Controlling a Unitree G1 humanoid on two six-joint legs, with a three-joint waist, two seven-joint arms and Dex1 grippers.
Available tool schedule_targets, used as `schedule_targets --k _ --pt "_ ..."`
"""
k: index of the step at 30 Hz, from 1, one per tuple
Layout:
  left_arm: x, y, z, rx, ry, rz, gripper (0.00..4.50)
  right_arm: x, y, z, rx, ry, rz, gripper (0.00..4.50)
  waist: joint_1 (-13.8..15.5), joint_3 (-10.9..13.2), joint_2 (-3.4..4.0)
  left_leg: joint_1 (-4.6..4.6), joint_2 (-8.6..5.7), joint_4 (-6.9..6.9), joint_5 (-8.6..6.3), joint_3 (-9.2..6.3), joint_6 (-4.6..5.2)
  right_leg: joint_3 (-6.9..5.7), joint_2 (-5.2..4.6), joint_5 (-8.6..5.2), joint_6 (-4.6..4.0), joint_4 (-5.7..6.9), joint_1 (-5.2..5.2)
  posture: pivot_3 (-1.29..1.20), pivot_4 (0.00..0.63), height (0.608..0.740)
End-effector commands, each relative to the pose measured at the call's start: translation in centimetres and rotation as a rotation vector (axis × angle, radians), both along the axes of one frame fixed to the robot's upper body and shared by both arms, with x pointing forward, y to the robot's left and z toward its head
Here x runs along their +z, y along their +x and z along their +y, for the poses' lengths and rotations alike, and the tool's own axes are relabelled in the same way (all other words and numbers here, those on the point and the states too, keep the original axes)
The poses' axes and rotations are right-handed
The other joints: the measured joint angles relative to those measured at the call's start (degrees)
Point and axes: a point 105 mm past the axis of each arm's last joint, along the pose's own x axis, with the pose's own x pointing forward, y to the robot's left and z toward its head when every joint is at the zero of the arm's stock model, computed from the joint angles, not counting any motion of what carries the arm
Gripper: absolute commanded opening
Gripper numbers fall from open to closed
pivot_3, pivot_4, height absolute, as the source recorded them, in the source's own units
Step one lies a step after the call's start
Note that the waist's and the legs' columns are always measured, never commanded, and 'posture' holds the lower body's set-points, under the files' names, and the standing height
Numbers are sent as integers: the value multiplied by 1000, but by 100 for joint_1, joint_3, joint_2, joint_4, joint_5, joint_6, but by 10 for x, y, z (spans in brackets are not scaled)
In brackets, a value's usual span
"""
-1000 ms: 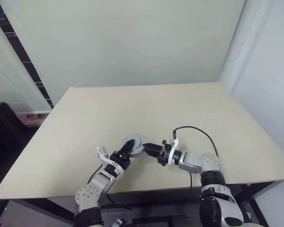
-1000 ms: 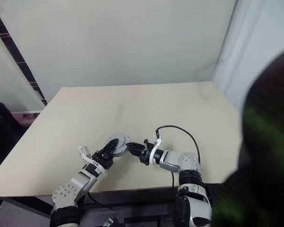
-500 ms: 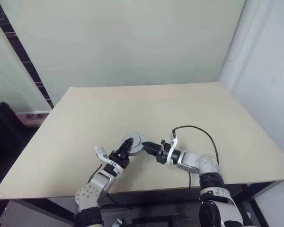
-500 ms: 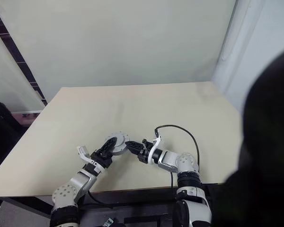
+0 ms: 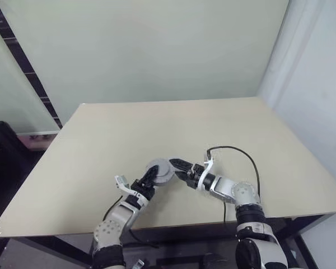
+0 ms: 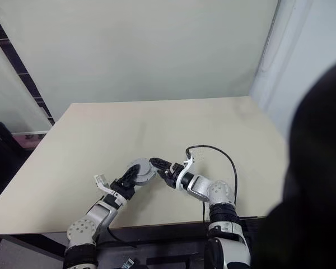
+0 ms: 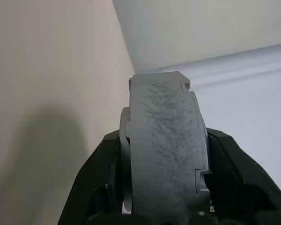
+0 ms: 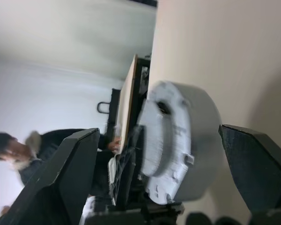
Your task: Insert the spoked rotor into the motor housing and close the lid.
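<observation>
Two arms meeting over a grey motor part at the near edge of the table

Both arms are reaching forward low over the table point(image 5: 224, 123), their wrists angling toward each other so the fingers converge at one spot near the front edge. The left gripper point(image 5: 149, 178) is pointing up and inward from the left, and its jaws are clamping a round grey disc-shaped assembly, the motor housing point(image 5: 159, 170), held on edge just above the tabletop. The right gripper point(image 5: 178, 168) is coming in from the right, with a black cable point(image 5: 235, 150) looping up from its wrist; its jaws are standing wide apart, one finger on each side of the housing, and are gripping nothing.

Head views are giving the overall layout of the arms but little detail of the part. From the left wrist, the housing point(image 7: 166, 150) is showing edge-on as a scuffed grey rim wedged between two black fingers point(image 7: 100, 187). From the right wrist, the flat pale face of the housing point(image 8: 178, 140) is turning toward the camera, with a dark hole and small notches along its rim, framed by the spread fingers point(image 8: 61, 178); a person point(image 8: 18, 154) is sitting in the blurred background beyond the table edge. Whether the spoked rotor or lid is already fitted cannot be told.
</observation>
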Motion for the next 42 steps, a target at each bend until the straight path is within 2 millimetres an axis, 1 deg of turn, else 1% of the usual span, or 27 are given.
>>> schedule_targets --k 1,6,9,12,13,16,19,23,28,30,32,35,36,42 --pt "28 20 33 169 134 -130 2018 10 -2 7 20 -150 -249 4500 4 0 -1 0 0 -4 0 -1 0 0 1 0 0 -2 0 0 0 740" --pt "38 31 68 318 369 -175 2017 2 -13 14 90 -356 -509 4500 26 -1 -1 -1 0 -12 1 1 -2 2 0 1 1 -11 -1 0 0 740" --pt "47 35 88 404 473 -209 2017 -2 -18 17 131 -470 -661 4500 53 -2 -6 -1 -2 -11 0 3 -3 4 -1 2 1 -17 0 0 0 740" --pt "48 37 100 447 579 -213 2016 -3 -21 19 150 -536 -757 4500 121 -2 -11 -1 -3 -10 0 2 -3 5 -2 2 2 -18 2 0 0 740" --pt "47 38 107 475 608 -195 2016 -5 -22 20 162 -564 -796 4500 140 -3 -13 -1 -4 -8 0 1 -3 5 -2 2 2 -18 3 0 0 740" --pt "42 38 120 526 639 -146 2016 -7 -24 22 175 -598 -851 4500 172 -4 -17 -1 -4 -5 0 1 -3 5 -2 3 1 -17 5 0 0 740" --pt "35 37 122 540 660 -116 2016 -8 -24 24 181 -612 -870 4500 181 -7 -30 -1 -4 -3 1 -2 -4 5 -3 3 1 -16 6 0 0 740" --pt "26 35 121 534 682 -88 2016 -9 -25 24 191 -629 -885 4500 192 -9 -52 -1 -4 -1 1 -4 -4 3 -3 5 0 -14 7 0 0 740" --pt "17 34 121 528 679 -42 2016 -10 -26 25 204 -642 -888 4500 191 -8 -54 -1 -4 6 1 -4 -4 3 -3 8 -2 -12 10 0 0 740" --pt "13 34 122 526 684 -24 2733 -11 -26 25 206 -644 -888 4500 191 -9 -54 0 -4 8 1 -4 -4 2 -3 9 -2 -10 10 0 0 740" --pt "9 33 125 530 697 1 3319 -11 -26 25 206 -646 -889 4500 191 -9 -54 3 -4 10 1 -4 -3 2 -3 10 -2 -8 14 0 0 740" --pt "2 30 132 558 733 44 4371 -11 -26 26 210 -650 -891 4500 191 -9 -54 20 -4 13 1 -5 -3 1 -3 10 -2 -8 34 0 0 740" --pt "1 29 134 563 745 53 4478 -11 -26 26 210 -652 -891 4500 190 -9 -54 24 -4 14 1 -5 -3 0 -3 10 -2 -9 40 0 0 740" --pt "-2 22 140 582 786 70 4478 -13 -26 26 220 -663 -891 4500 200 -9 -54 26 -7 24 1 -15 -3 -1 -2 11 0 -9 48 0 0 740"
